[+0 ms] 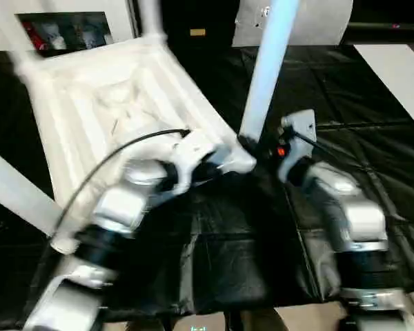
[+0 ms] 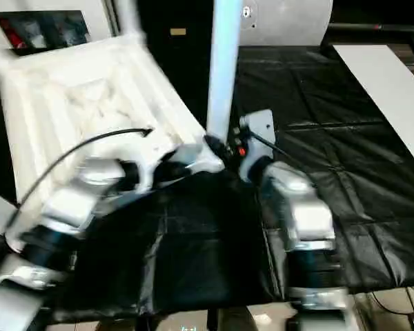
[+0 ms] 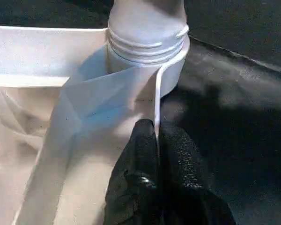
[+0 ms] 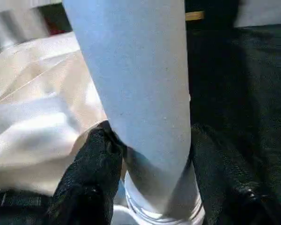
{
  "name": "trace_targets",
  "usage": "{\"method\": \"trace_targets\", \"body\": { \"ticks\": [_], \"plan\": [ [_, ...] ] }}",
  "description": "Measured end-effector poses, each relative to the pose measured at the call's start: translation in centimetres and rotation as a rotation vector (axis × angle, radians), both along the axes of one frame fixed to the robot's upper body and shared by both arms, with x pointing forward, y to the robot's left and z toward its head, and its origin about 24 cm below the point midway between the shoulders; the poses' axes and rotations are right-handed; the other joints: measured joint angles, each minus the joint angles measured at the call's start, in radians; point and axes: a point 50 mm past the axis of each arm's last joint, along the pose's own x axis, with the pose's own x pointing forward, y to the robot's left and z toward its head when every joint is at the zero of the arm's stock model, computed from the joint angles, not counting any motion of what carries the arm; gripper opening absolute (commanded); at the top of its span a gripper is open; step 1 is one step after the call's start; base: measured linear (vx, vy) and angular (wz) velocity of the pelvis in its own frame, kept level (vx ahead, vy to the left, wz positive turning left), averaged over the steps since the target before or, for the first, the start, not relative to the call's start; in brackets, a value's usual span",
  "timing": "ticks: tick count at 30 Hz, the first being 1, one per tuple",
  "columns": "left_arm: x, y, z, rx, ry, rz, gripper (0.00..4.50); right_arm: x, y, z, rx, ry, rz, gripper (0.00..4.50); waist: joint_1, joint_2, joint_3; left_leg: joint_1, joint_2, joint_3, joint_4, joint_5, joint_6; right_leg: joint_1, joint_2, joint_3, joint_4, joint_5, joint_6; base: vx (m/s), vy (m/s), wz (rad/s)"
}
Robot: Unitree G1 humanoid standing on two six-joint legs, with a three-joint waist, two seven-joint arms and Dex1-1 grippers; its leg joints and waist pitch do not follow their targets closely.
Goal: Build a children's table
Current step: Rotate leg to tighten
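Observation:
The children's table lies upside down on the black worktable, its white ribbed top (image 1: 110,103) facing up. A long white leg (image 1: 265,69) stands in the round socket (image 3: 147,47) at the near right corner. My left gripper (image 1: 217,165) is at that corner, and its black fingers (image 3: 145,154) are shut on a thin rib of the top beside the socket. My right gripper (image 1: 259,148) holds the leg just above the socket, one finger (image 4: 91,168) pressed against each side of the tube (image 4: 136,84). Other legs stick out at the near left (image 1: 21,200) and the back (image 1: 150,17).
The black worktable (image 1: 345,89) stretches to the right and toward me. A white board (image 1: 400,76) lies at its far right. A grey panel (image 1: 317,21) and a dark picture (image 1: 62,31) stand behind the table.

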Motion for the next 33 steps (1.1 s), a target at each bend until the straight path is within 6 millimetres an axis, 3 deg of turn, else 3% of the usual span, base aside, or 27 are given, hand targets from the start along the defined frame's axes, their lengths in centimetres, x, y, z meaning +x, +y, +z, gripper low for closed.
{"method": "trace_targets", "body": {
  "ticks": [10,18,25,33],
  "plan": [
    [-0.4,1.0,0.3,0.049,-0.033,-0.09,0.0,-0.9,-1.0,-0.5,-0.049,-0.043,0.121,3.38,0.002,0.0,0.0,-0.001,0.0,0.0,-0.005,0.001,0.003,0.0,0.0,0.0,-0.005,0.002,-0.003,0.0,0.0,0.0],
    [-1.4,3.8,0.1,0.103,-0.041,-0.288,0.0,-1.9,-4.4,-0.3,-0.175,-0.076,0.423,4.03,0.033,0.0,0.0,-0.002,0.0,0.0,-0.003,0.001,0.003,0.0,0.0,-0.001,-0.004,0.002,-0.003,0.0,0.0,0.0],
    [-2.1,5.4,0.1,0.141,-0.003,-0.452,0.0,-2.4,-5.3,-0.3,-0.185,-0.039,0.705,4.03,0.057,0.0,0.0,-0.003,0.0,0.0,0.002,0.001,0.004,0.002,-0.001,0.0,-0.004,0.003,-0.004,0.0,0.0,0.0],
    [-2.9,5.7,0.1,0.166,0.025,-0.591,0.0,-2.8,-5.3,-0.4,-0.153,0.011,0.918,3.24,0.074,-0.001,0.0,-0.004,0.0,0.0,0.004,0.0,0.005,0.002,-0.001,0.0,-0.003,0.003,-0.004,0.0,0.0,0.0]
  ]
}}
